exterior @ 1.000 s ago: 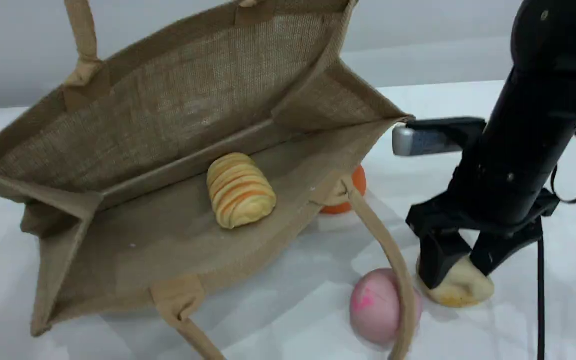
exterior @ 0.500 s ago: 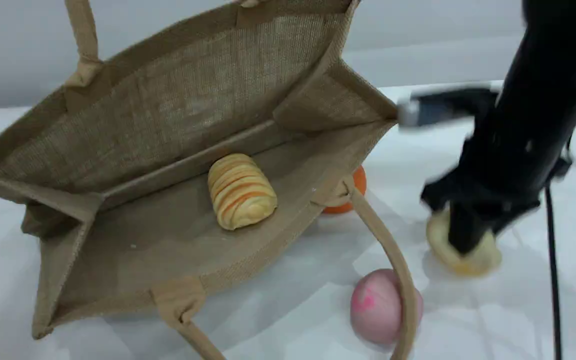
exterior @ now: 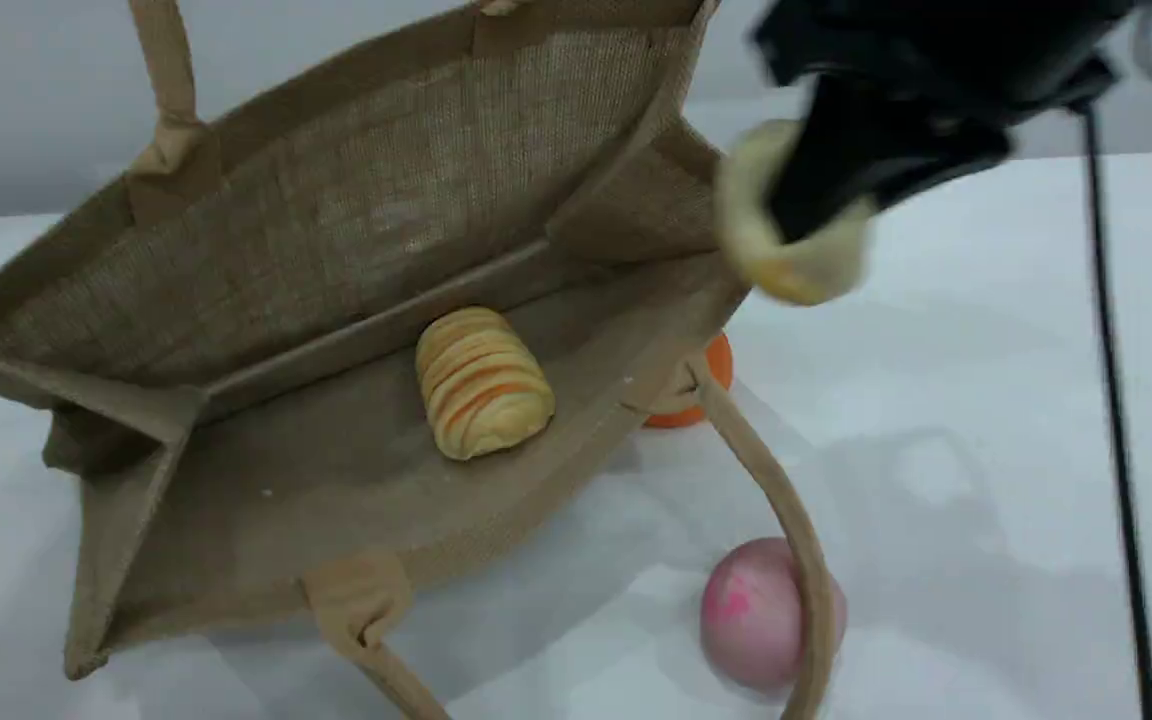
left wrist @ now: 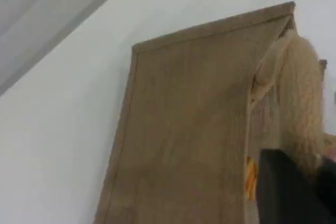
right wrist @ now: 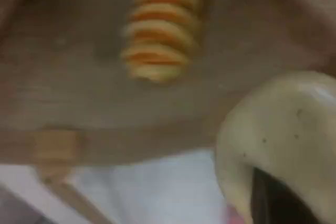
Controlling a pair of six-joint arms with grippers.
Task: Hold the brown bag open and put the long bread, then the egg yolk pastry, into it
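Nearest, below the brown bag's (exterior: 336,300) open mouth, a pink ball (exterior: 756,612) lies on the table inside the loop of the lower handle (exterior: 786,520). The long bread (exterior: 481,382) lies inside the bag. The right gripper (exterior: 816,190), clamped on the egg yolk pastry (exterior: 786,255), has lifted it from beside the ball to the bag's right rim, ready for dropping in, while the left gripper (left wrist: 294,192) pinches the upper handle (left wrist: 302,103), holding the bag open.

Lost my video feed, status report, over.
Right gripper shut on egg yolk pastry, airborne at brown bag mouth. Left gripper shut on bag handle. Long bread inside. Path clear.
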